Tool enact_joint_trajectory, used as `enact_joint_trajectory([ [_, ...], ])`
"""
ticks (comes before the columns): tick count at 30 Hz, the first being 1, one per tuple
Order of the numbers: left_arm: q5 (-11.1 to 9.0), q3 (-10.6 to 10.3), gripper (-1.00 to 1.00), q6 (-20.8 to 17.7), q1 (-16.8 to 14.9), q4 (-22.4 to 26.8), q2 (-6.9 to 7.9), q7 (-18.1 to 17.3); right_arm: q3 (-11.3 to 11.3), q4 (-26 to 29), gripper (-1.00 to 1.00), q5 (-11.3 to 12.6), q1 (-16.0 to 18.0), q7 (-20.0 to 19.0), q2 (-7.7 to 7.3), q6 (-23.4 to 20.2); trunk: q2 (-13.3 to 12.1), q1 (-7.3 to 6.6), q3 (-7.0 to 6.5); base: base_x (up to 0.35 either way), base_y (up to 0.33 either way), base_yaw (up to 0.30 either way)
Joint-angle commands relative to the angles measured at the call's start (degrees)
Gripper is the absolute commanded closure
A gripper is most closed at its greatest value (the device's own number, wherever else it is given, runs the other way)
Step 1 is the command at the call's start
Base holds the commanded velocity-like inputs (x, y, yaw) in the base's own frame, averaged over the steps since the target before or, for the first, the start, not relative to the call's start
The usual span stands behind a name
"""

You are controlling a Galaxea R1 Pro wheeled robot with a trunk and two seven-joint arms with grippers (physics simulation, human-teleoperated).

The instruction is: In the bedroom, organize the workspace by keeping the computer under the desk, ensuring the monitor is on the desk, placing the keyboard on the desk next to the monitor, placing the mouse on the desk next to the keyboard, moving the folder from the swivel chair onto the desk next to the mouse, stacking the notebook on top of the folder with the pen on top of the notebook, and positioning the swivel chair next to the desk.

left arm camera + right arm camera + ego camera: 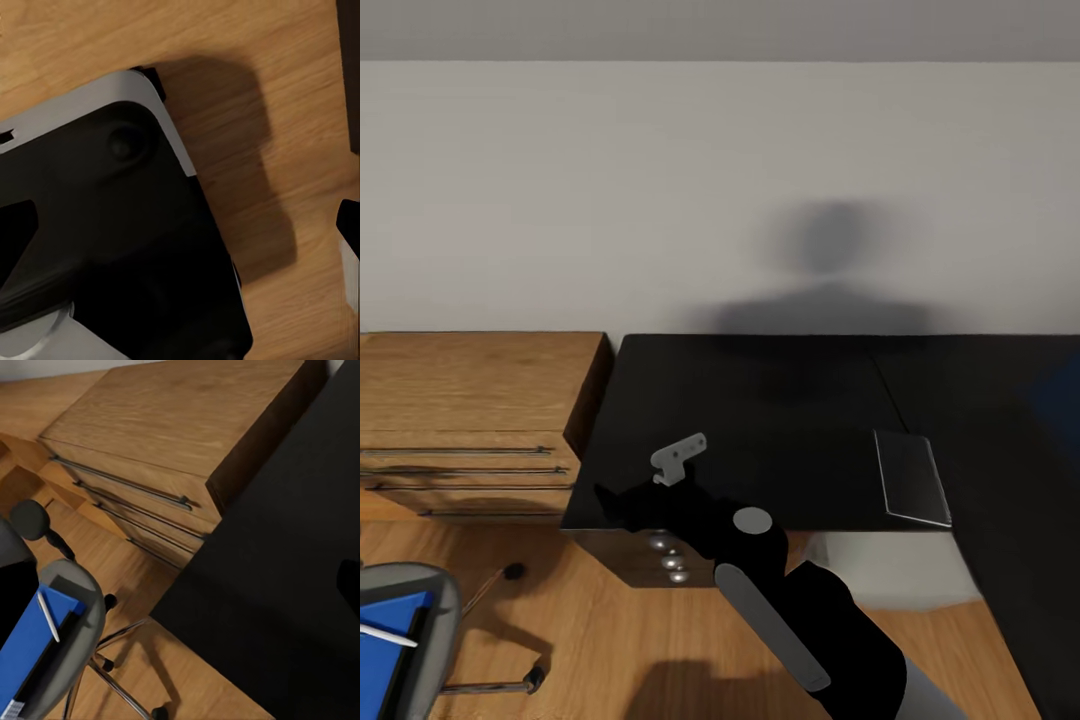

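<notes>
The folder (382,650) is lying on the swivel chair (445,600) beside the desk (760,430), pen (48,616) on top; it is waiting to be fetched. I cannot tell either gripper's grip.

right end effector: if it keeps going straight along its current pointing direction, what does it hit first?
Probably the desk. The right wrist view looks down along the fingers and its centre falls near the glossy black top's edge, by the dresser. The swivel chair sits off to the side. Depth is unclear, so this is a hedged guess.
</notes>
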State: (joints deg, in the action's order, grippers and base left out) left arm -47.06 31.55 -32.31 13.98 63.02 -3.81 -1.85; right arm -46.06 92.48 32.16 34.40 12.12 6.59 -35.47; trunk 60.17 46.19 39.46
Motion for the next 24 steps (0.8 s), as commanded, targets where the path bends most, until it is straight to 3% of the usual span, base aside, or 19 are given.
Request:
enact_joint_trajectory([
  [1,-0.05,0.19,-1.0,-0.4,0.0,0.09,-0.06,-0.17,-0.13,0.06,-1.0,0.62,0.05,0.9,0.0,-0.13,0.45,0.23,0.15,0.0,0.0,0.219],
  [8,-0.05,0.19,-1.0,-0.39,0.0,0.09,-0.06,-0.17,-0.47,0.06,-1.0,0.62,0.05,2.07,0.0,-0.11,3.26,1.77,0.91,0.0,0.0,0.221],
  [13,-0.13,0.23,-1.0,-0.48,0.0,0.09,-0.06,-0.24,-1.76,0.06,-1.0,0.62,0.06,2.34,0.0,0.0,3.26,1.77,0.56,0.0,0.0,0.222],
  [24,-0.14,0.21,-1.0,-0.61,0.0,0.09,-0.06,-0.61,-2.24,0.06,-1.0,0.61,0.07,2.44,0.0,0.05,3.26,1.77,-0.18,0.0,0.0,0.225],
])
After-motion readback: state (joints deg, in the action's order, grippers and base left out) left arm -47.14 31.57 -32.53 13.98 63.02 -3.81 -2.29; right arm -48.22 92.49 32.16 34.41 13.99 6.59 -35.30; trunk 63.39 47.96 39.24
